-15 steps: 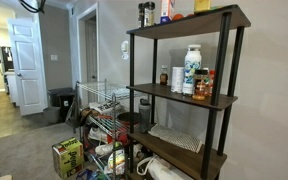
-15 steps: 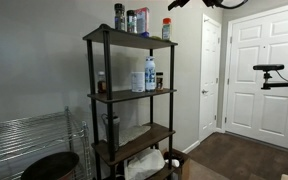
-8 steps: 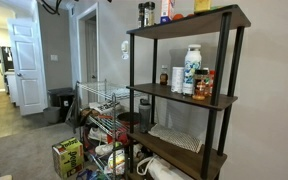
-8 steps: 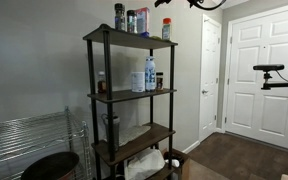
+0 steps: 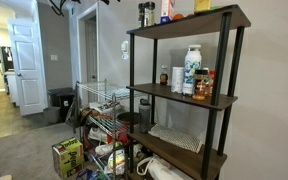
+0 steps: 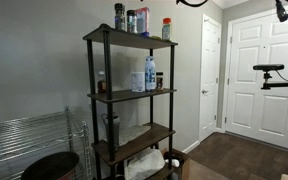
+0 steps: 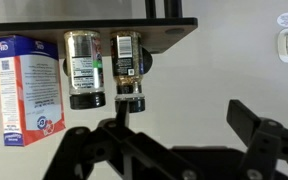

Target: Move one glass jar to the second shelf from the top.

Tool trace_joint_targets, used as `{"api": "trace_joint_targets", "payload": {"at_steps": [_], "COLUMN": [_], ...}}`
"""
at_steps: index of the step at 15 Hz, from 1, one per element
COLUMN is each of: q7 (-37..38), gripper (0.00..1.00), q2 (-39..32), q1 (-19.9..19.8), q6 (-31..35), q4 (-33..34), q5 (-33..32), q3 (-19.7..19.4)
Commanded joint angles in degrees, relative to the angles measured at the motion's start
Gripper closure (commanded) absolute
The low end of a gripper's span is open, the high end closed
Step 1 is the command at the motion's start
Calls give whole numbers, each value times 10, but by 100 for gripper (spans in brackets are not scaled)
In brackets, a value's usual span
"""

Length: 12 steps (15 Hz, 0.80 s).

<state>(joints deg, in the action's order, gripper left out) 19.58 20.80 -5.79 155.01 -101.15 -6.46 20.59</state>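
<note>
Two alike glass jars stand on the top board of the rack, seen in both exterior views (image 5: 144,14) (image 6: 119,17). The wrist view is upside down, so the two jars (image 7: 84,68) (image 7: 130,68) hang from the top board (image 7: 169,33) with their lids downward. My gripper (image 7: 162,122) is open and empty, level with the jars and a short way in front of them. Its fingers (image 7: 246,118) spread wide. The second shelf from the top (image 5: 184,97) (image 6: 134,95) is a dark-brown board. In the exterior views only dark parts of the arm show at the top edge (image 5: 79,4) (image 6: 194,3).
The second shelf carries a white bottle (image 5: 192,70), a small brown bottle (image 5: 164,76), a black-lidded spice jar and a red-lidded one. A white, blue and red carton (image 7: 29,90) stands beside the jars. A wire basket cart (image 5: 102,120) stands next to the rack. A white door (image 6: 266,70) is nearby.
The arm has shifted along the top edge of both exterior views, closer to the top of the rack. The jars and the things on the shelves have not moved.
</note>
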Motion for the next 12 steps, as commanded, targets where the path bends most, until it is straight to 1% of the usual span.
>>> {"api": "trace_joint_targets", "payload": {"at_steps": [1, 8, 10, 11, 12], "q7": [6, 9, 24, 22, 21], "gripper": [0, 0, 0, 0, 0], "q2": [-5, -13, -35, -56, -70], "q1": [17, 13, -9, -7, -24], "q6": [-2, 4, 12, 15, 13], "q4": [4, 11, 33, 49, 64], "q5": [-11, -15, -52, -61, -67], "q3": [-13, -11, 7, 11, 28]}}
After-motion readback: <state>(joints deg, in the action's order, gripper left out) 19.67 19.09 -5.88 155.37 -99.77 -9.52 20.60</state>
